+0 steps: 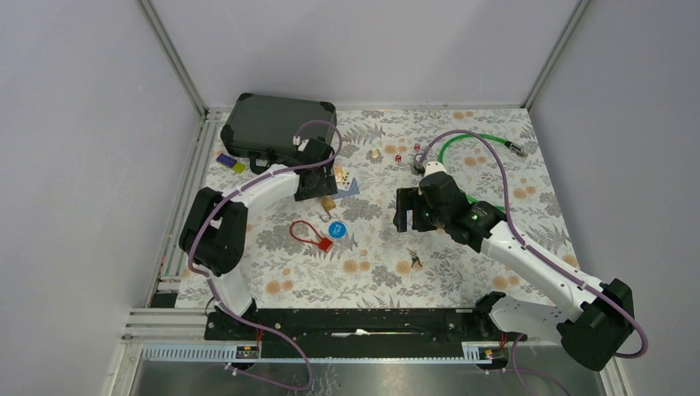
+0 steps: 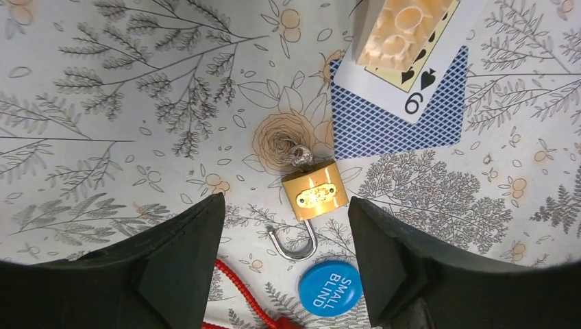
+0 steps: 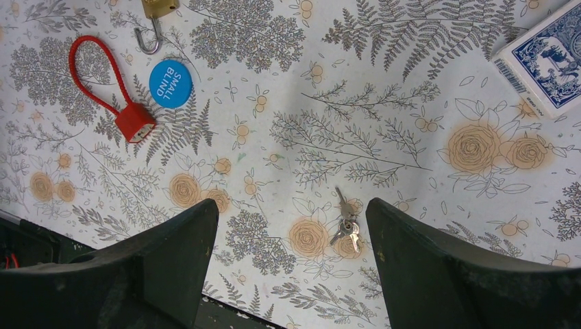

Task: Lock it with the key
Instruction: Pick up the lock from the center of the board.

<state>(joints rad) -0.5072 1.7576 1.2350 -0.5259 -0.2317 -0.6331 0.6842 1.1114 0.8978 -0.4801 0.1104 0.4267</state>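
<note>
Currently left gripper (image 2: 284, 202) part open, empty, over padlock (image 2: 314, 192); right gripper (image 3: 292, 205) parted, empty, above keys (image 3: 346, 227).

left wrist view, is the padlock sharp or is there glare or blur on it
Left wrist view: the padlock is sharp, with only a small bright sheen on its brass face; the fingers are dark and featureless. Top external view: the padlock is too small for detail. Right wrist view: the keys are in focus under soft, even light.
</note>
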